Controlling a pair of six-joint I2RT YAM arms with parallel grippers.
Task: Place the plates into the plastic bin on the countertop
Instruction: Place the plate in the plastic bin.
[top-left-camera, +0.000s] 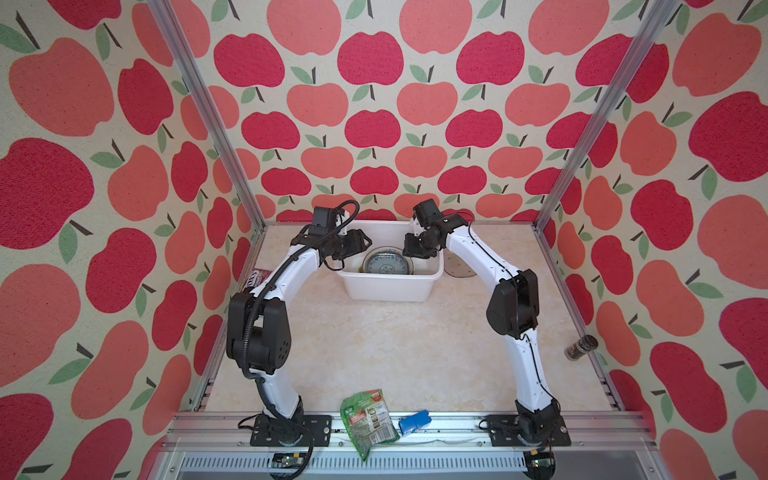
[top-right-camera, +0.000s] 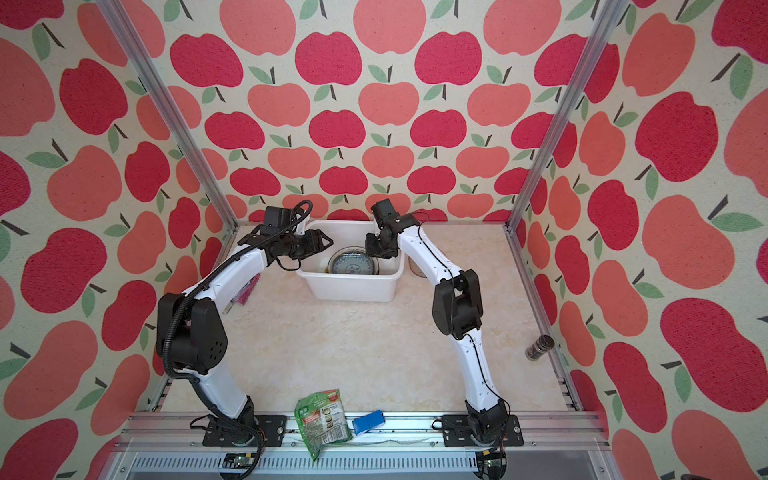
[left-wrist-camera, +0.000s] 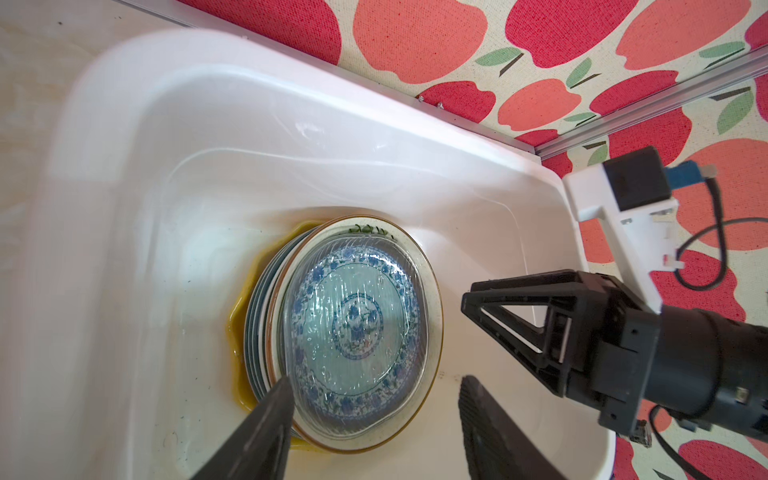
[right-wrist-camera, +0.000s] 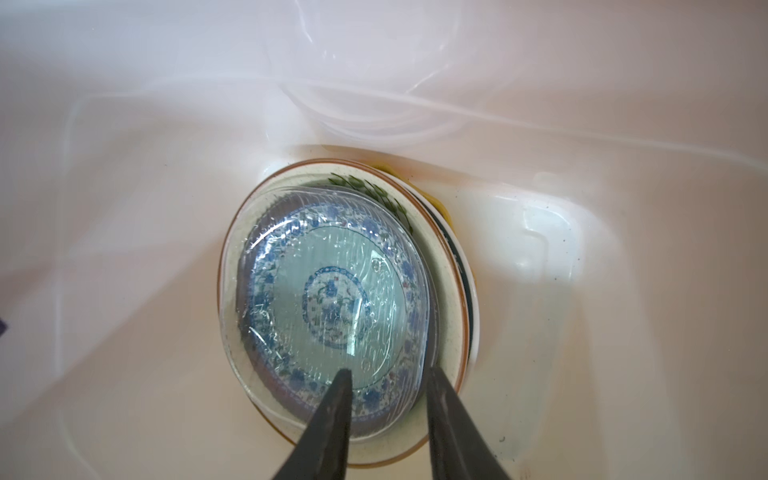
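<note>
Already inside the plastic bin: the plates, in one pile on the bin's floor. On top, a clear ribbed glass plate, with a blue patterned plate visible through it. Under these, a cream plate with green plant print, then dark-rimmed white edges, and lowest a yellow scalloped rim. Just beside the bin, on the right arm's side, one more smoky glass plate, flat on the beige marbled bench. Lowered into the bin, the right claw, spread a little: one finger over the glass plate, the other just outside its rim; contact impossible to tell. Above the bin's opposite end, the left claw, spread wide and empty, with one fingertip near the pile's edge. Well apart from the bin, at the front rail, a green snack packet and a small blue box beside it. Also well apart, toward the right arm's side, a dark jar standing upright.
</note>
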